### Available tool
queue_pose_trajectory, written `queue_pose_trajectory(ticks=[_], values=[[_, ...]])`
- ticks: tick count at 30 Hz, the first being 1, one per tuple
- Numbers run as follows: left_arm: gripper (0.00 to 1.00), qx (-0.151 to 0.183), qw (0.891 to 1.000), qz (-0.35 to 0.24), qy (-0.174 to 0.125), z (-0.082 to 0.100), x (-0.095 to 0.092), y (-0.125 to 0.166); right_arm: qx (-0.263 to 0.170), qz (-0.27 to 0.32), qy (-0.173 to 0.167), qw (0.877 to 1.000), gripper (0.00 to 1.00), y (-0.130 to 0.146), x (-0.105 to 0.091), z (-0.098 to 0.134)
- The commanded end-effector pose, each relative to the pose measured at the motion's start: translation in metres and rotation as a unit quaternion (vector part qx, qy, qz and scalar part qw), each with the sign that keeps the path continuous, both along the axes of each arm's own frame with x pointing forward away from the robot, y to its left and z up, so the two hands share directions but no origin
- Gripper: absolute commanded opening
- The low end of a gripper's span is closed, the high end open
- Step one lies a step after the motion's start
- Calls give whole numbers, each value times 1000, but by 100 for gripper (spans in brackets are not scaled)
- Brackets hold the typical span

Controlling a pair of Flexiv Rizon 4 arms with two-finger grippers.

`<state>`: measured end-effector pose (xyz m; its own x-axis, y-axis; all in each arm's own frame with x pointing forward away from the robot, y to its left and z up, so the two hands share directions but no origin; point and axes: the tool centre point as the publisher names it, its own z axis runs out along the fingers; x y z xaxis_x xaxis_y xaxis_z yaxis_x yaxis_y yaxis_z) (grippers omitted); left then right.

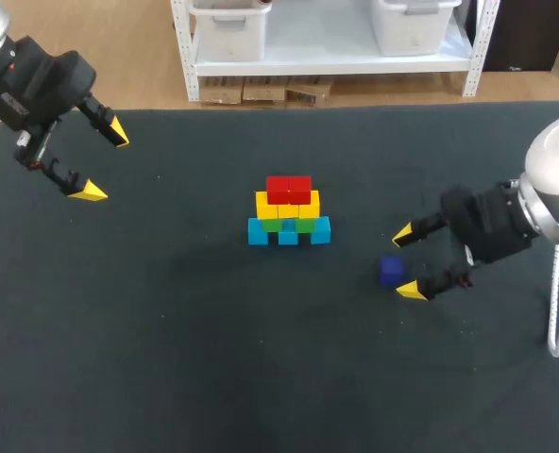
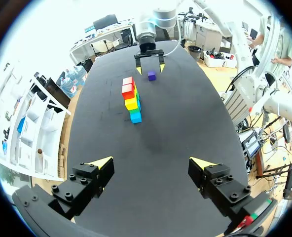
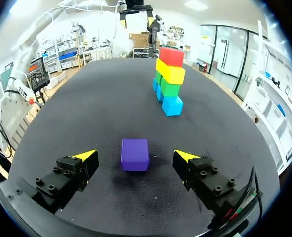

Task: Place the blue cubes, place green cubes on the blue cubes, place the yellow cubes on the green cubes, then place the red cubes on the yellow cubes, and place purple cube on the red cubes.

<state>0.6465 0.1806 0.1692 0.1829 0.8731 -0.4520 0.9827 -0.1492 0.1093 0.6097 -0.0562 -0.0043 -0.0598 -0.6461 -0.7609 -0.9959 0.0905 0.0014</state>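
Status: four of five tiers are built. Near the middle of the bench [image 1: 166, 359] stands the stack: blue cubes [image 1: 288, 233] in a row at the base, green cubes [image 1: 305, 225] on them, yellow cubes [image 1: 267, 205] above, and red cubes [image 1: 288, 189] on top. The tiers look square and steady, the top one narrower than the one below.

Outstanding: the purple cube [image 1: 391, 270] is not yet placed. It lies flat on the bench, well apart from the stack, toward the right edge. It is a small, dark, matt, sharp-edged block resting on one face.

Right fingers [image 1: 412, 291]: spread wide, one on each side of the purple cube, neither touching it; nothing is held.

Left fingers [image 1: 91, 192]: spread wide and empty, by the far left corner, well clear of the stack.

Judgement: only the grasp, lift and set-down of the purple cube on the red tier remain.
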Motion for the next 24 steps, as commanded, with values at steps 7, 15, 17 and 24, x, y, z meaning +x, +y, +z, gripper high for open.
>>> queue_pose_trajectory(ticks=[7, 15, 17, 24], values=[[100, -1, 1000, -1, -1, 0, 0, 1, 1, 13, 6, 1000, 39, 2, 0, -7], [100, -1, 1000, -1, -1, 0, 0, 1, 6, 26, 1, 1000, 0, 8, 2, -6], [100, -1, 1000, -1, -1, 0, 0, 1, 5, 28, 0, 1000, 0, 9, 2, -5], [100, -1, 1000, -1, -1, 0, 0, 1, 20, 3, 9, 1000, 0, 10, 10, 21]])
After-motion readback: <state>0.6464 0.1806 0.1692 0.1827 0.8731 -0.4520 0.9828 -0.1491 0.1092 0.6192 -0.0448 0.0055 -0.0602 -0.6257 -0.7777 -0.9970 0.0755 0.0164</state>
